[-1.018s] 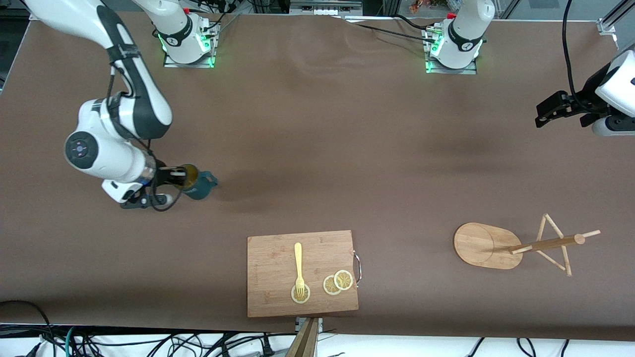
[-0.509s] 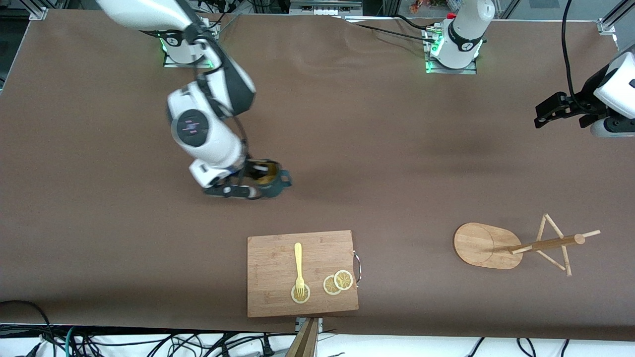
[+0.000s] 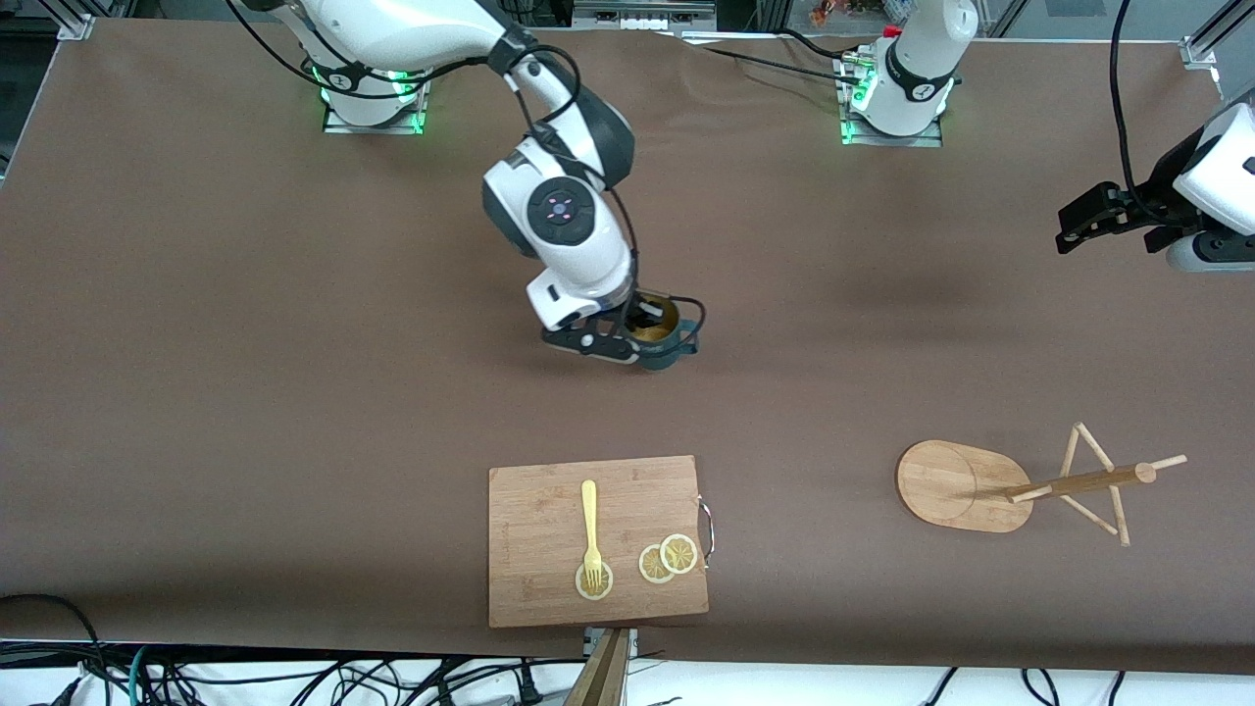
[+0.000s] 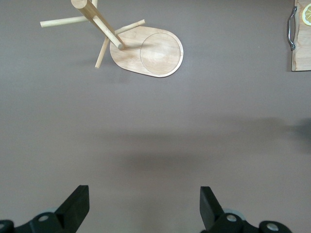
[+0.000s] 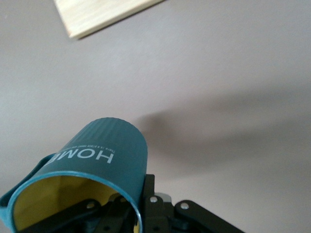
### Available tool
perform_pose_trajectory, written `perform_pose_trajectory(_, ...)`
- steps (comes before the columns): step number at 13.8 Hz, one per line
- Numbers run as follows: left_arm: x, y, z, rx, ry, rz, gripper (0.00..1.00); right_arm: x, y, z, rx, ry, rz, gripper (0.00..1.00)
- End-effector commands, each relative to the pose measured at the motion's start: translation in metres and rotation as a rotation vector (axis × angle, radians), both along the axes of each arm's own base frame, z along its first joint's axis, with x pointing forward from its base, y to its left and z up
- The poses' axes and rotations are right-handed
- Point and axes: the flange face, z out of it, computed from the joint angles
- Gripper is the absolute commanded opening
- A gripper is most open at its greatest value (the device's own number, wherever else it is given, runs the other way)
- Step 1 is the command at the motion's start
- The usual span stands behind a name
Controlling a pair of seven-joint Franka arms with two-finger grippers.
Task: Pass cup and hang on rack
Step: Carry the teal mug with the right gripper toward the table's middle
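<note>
Handover pending: right gripper [image 3: 642, 338] jaws clamp the teal cup [image 3: 665, 338] mid-worktop, left gripper [image 3: 1079, 224] waits wide open, rack [image 3: 1020, 485] bare.

The cup [image 3: 663, 336] is a small dark teal mug with a ribbed wall, white lettering reading HOME, a side handle and a yellow-tan inside; it hangs above the middle of the tabletop [image 3: 294, 392], pinched by its rim in the closed right hand [image 3: 642, 324], mouth up and somewhat tilted. The rack [image 3: 1020, 485] is a light bamboo mug tree with an oval flat base, a central post and thin angled pegs; it stands upright toward the left arm's end, with no mug on it.
</note>
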Motion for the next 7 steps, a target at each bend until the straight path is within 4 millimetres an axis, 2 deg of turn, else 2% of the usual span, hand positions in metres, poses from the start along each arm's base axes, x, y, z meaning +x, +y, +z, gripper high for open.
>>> perform_pose_trajectory(1, 0.002, 0.001, 0.005, 0.030, 0.006, -0.024, 1.00, -0.020, 0.041, -0.023, -0.004, 0.002, 0.026, 0.00)
perform_pose_trajectory(3, 0.002, 0.001, 0.005, 0.030, 0.006, -0.024, 1.00, -0.039, 0.055, -0.041, -0.019, 0.025, 0.062, 0.00)
perform_pose_trajectory(7, 0.002, 0.001, 0.005, 0.030, 0.006, -0.024, 1.00, -0.073, 0.089, -0.058, -0.014, 0.037, 0.117, 0.00)
